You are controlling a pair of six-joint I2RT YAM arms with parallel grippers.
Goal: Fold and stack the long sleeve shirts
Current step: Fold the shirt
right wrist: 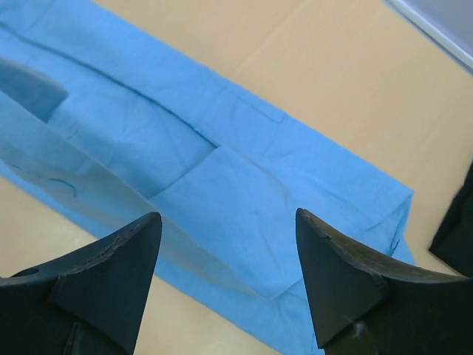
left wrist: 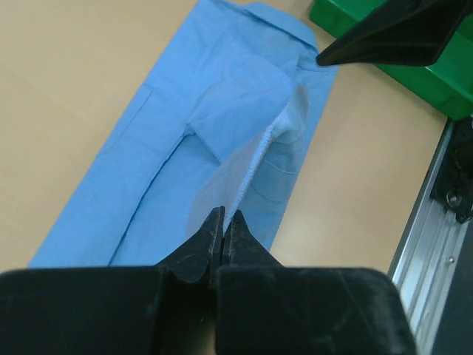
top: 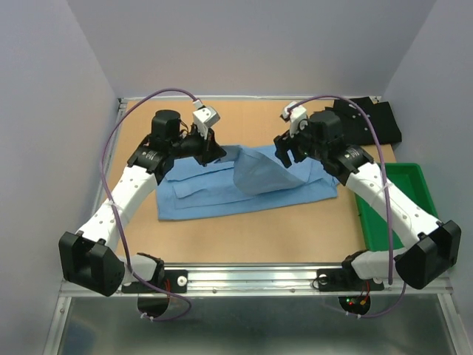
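Note:
The light blue shirt [top: 222, 196] lies flat across the middle of the table as a long folded band. One flap [top: 259, 174] of it is raised off the rest. My left gripper [top: 219, 154] is shut on that flap's edge; in the left wrist view the cloth edge [left wrist: 255, 159] runs straight into the closed gripper [left wrist: 225, 216]. My right gripper [top: 287, 151] hovers open over the shirt's right part, and the right wrist view shows blue cloth [right wrist: 244, 185] below the spread gripper [right wrist: 228, 216] with nothing between the fingers. The black shirt [top: 373, 122] lies folded at the back right corner.
A green plastic tray [top: 417, 185] stands along the table's right edge, behind the right arm. A metal rail [top: 251, 277] runs along the near edge. Grey walls close in the table on three sides. Bare tabletop [top: 259, 237] shows in front of the blue shirt.

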